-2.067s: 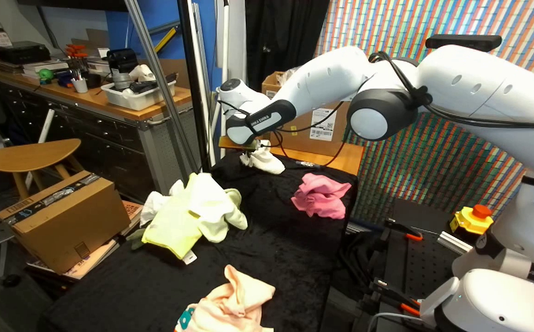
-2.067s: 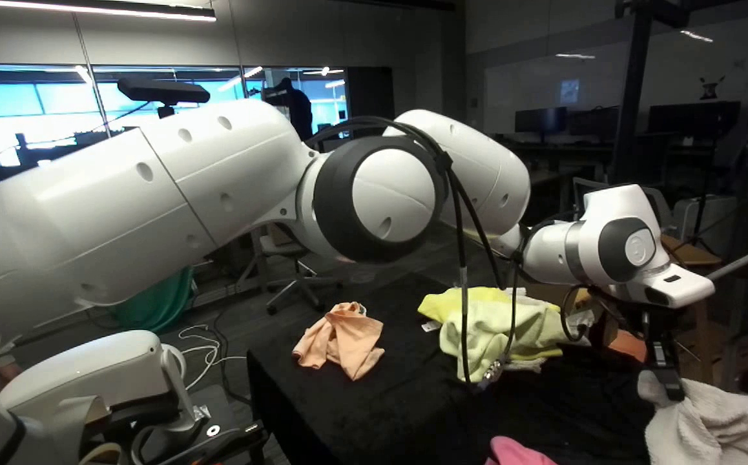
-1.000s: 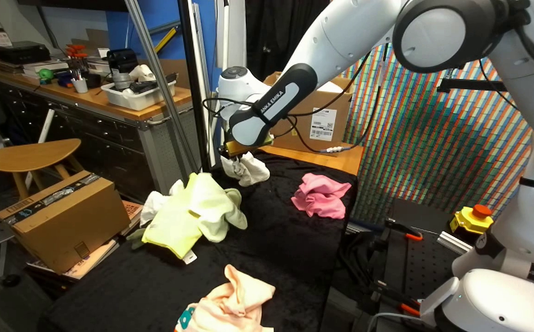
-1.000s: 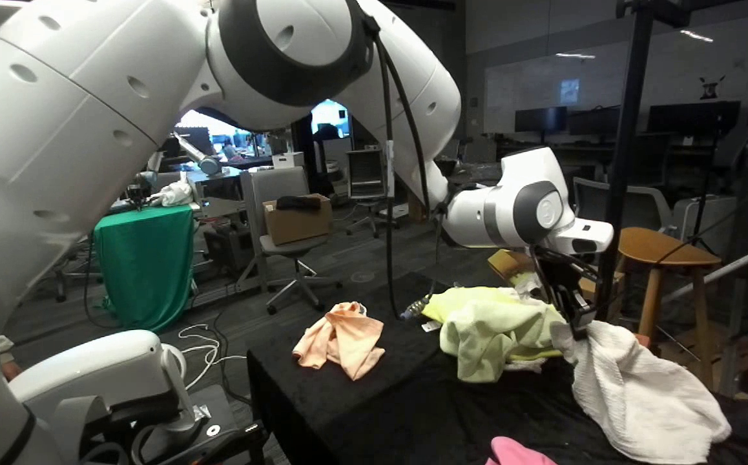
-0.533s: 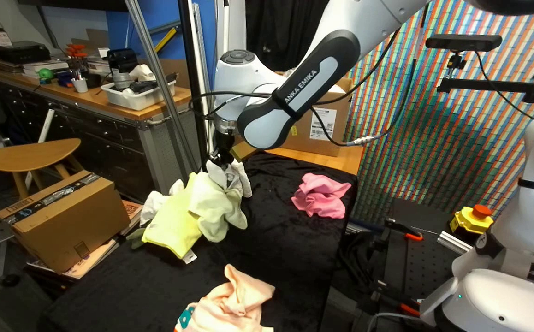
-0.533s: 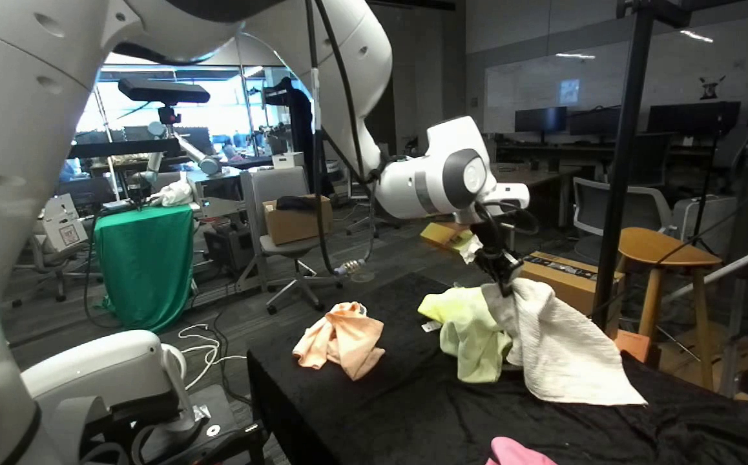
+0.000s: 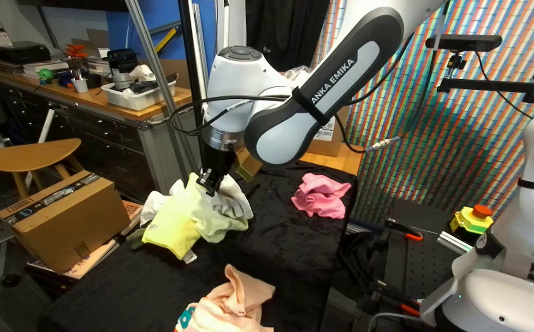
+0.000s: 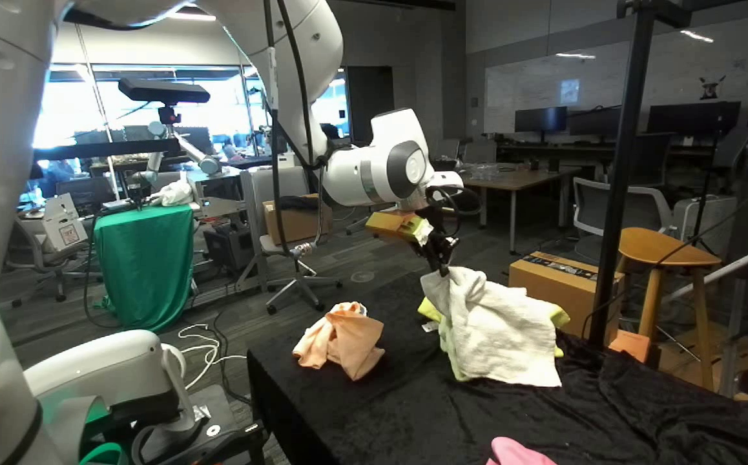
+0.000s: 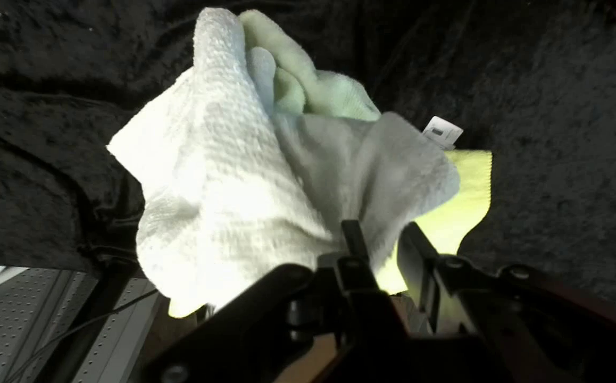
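My gripper (image 9: 382,227) stands over the pile of cloths on the black-covered table. Its fingers (image 9: 354,239) are apart, with yellow showing in the gap between them. A white cloth (image 9: 223,159) lies draped over the pile just below the fingertips; a shaded grey fold of it rises at the jaws. The gripper also shows in both exterior views (image 7: 208,184) (image 8: 440,266), its tips touching or close to the top of the white cloth (image 8: 497,329). Beneath are a pale green cloth (image 7: 216,223) and a yellow cloth (image 7: 175,230) with a white tag, partly hidden.
A pink cloth (image 7: 322,196) and a peach cloth (image 7: 234,299) lie on the black-covered table (image 7: 285,258). A cardboard box (image 7: 68,221) stands beside the table. A dark upright post (image 8: 623,161) rises near the table edge. Cables hang from the arm.
My gripper has carried the white cloth from the table's far end to the pile. The white cloth now covers part of the green and yellow cloths, and the fingers stand apart.
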